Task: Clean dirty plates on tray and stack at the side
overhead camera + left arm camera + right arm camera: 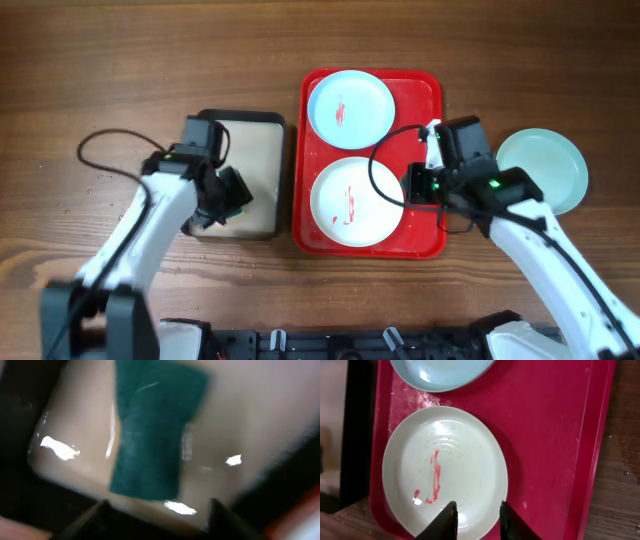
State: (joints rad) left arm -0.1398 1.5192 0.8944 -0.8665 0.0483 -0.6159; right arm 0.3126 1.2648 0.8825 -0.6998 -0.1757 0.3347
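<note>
On the red tray (425,100) lie a light blue plate (350,105) at the far end and a white plate (357,200) at the near end, both with red smears. A second light blue plate (545,168), with no smear showing, rests on the table to the right of the tray. My right gripper (477,520) hovers open over the white plate's (445,470) near right rim, nothing between its fingers. My left gripper (157,522) is open over the cream tray (240,420), just short of a teal cloth (155,430) lying in it.
The black-rimmed cream tray (255,140) stands directly left of the red tray, their rims close together. My left gripper (235,195) hangs over its near half. Bare wooden table surrounds both trays. Cables loop off both arms.
</note>
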